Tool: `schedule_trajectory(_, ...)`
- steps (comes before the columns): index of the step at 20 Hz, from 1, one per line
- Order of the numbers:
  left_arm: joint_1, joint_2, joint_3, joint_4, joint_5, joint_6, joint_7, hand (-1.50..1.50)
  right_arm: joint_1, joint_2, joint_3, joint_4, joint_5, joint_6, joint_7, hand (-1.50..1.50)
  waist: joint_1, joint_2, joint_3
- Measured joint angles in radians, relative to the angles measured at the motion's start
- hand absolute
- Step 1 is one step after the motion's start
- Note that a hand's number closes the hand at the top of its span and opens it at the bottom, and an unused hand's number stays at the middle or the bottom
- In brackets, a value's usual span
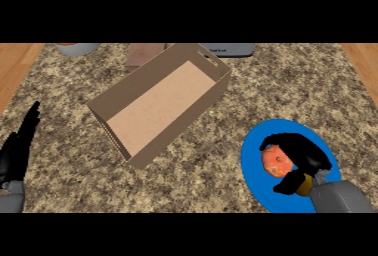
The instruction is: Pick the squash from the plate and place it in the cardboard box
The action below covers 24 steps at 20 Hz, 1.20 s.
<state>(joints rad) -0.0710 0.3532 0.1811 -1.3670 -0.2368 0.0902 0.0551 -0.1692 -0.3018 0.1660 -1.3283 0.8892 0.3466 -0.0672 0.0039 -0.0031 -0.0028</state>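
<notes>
I see a speckled granite counter carrying an open cardboard box at centre, a blue plate near its right, and grey objects along the far edge.

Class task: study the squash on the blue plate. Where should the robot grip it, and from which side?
Grip the squash across its rounded middle, coming from above on the right. It lies low on the blue plate, and the right hand already curls over it, probably the nearest approach.

right hand sits near right, fingers and thumb curled; left hand rests open at the left edge.
</notes>
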Motion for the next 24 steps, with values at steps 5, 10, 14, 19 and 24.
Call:
schedule_trajectory(5, -0.027, -0.005, 0.009, 0.016, -0.004, -0.006, 0.011, 0.0, -0.032, 0.03, -0.002, 0.046, 0.074, -0.125, -0.012, 1.5, -0.002, -0.001, -0.003)
schedule_trajectory(10, -0.029, -0.012, 0.016, 0.049, -0.015, -0.002, -0.029, 0.0, -0.049, 0.041, -0.021, 0.041, 0.128, -0.22, 0.004, 1.5, -0.004, 0.0, -0.001)
schedule_trajectory(14, -0.026, -0.019, 0.014, 0.029, -0.023, -0.004, -0.01, 0.0, -0.085, 0.084, -0.027, 0.034, 0.174, -0.248, 0.089, 1.5, -0.003, 0.002, 0.001)
schedule_trajectory(19, -0.014, -0.017, 0.022, 0.005, -0.02, -0.015, 0.003, 0.0, -0.1, 0.085, -0.033, -0.072, 0.229, -0.254, 0.182, 1.5, -0.004, 0.001, 0.002)
schedule_trajectory(24, -0.015, -0.021, 0.022, 0.005, -0.027, -0.014, 0.006, 0.0, -0.155, 0.083, -0.055, -0.198, 0.226, -0.28, 0.187, 1.5, -0.007, 0.001, 0.003)
